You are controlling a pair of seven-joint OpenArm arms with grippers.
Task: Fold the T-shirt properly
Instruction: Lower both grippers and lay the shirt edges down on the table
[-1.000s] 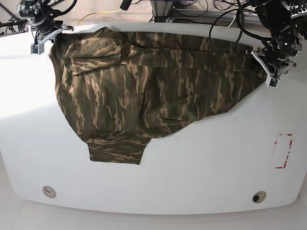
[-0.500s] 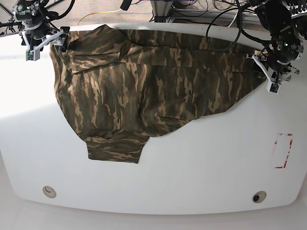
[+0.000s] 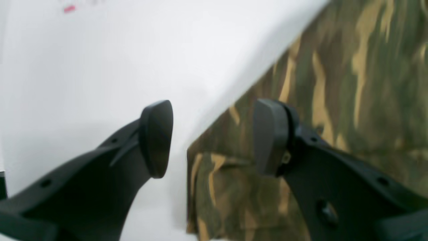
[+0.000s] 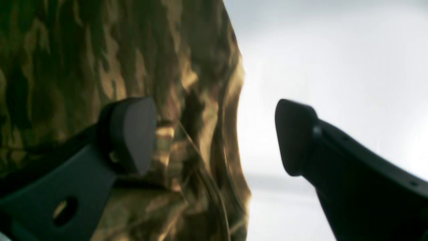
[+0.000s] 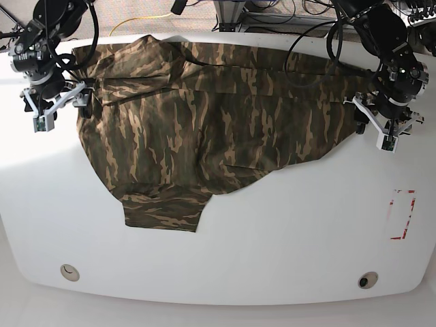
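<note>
Camouflage T-shirt point(image 5: 204, 129) lies long-axis across the worktop's point(image 5: 286, 231) far edge; each end sits at a tool. Left tool point(image 3: 214, 137) and right tool point(image 4: 214, 134) both gape apart, straddling its side edges, gripping nothing.

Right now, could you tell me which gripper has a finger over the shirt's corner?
The left gripper: its fingers straddle the T-shirt corner.

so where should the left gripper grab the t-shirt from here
Probably the corner of cloth lying just ahead of the left gripper. In the left wrist view the T-shirt edge runs diagonally between the open jaws, one fingertip over cloth, the other over the bare table. Come straight down from above, straddling that edge, so closing pinches the flat hem.
</note>
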